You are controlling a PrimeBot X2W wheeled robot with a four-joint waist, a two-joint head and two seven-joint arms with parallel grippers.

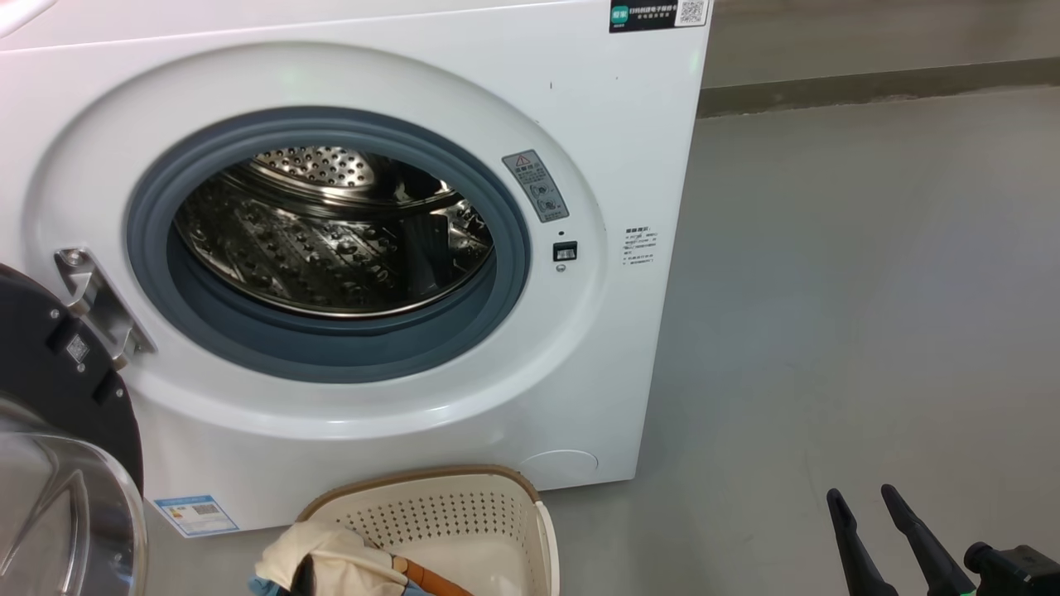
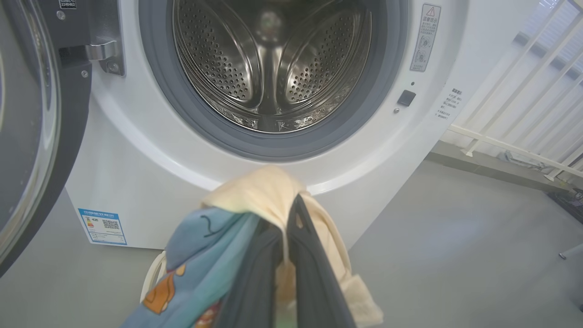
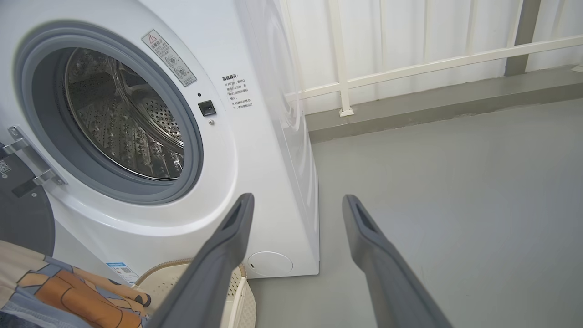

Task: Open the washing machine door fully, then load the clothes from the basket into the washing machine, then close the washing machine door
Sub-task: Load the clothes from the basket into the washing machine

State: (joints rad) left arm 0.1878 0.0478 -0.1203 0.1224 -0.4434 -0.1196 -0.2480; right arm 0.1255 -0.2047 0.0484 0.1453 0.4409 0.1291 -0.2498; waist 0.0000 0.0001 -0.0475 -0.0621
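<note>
Left hand (image 2: 283, 218) gripping clothes (image 2: 205, 246), right hand (image 3: 298, 200) spread, blue QR label (image 2: 102, 226) on washing machine (image 2: 136, 182), warning sticker (image 2: 425, 36)

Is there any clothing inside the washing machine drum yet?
No, the drum shows bare shiny steel in the left wrist view, and the clothes hang outside it.

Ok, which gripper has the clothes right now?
The left gripper, shut on the clothes in front of the washing machine. The right gripper is open and empty.
</note>
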